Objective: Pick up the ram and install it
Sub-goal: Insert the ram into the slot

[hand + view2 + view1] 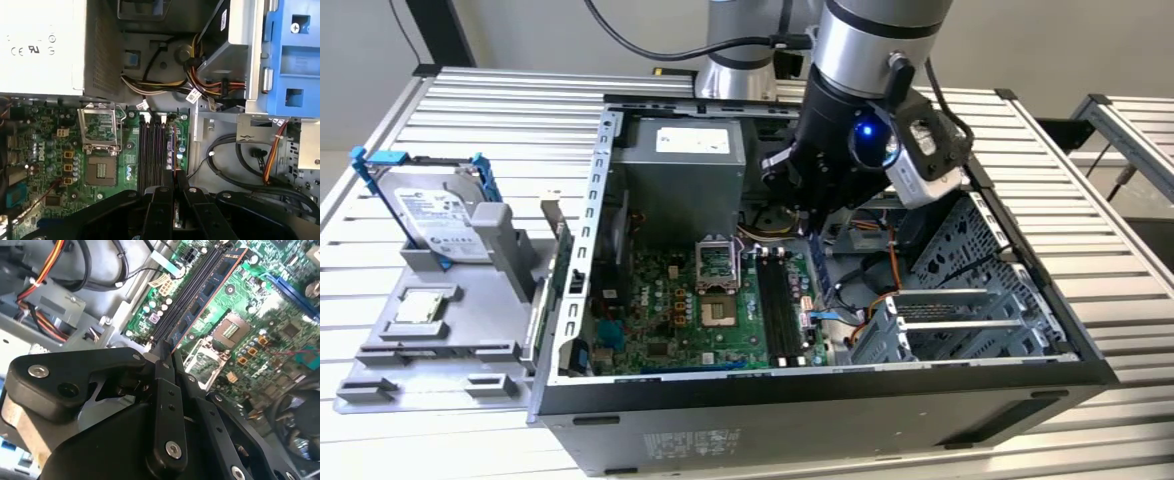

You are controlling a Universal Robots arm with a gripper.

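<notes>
Setting: a robotics lab workbench is suggested.
Centre: an opened computer case is laid on a slatted metal table.
Beside the case: a grey parts fixture is set, on the exterior view's left.
Above the case: an industrial robot arm is seen.

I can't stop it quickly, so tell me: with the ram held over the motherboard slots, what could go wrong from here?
1. The gripper seems to grip the ram near one end, so the long free end could tilt and miss the black slots.
2. Pressing it down crooked might strain the motherboard.
3. The wire bundle beside the slot ends could snag the gripper.
</notes>
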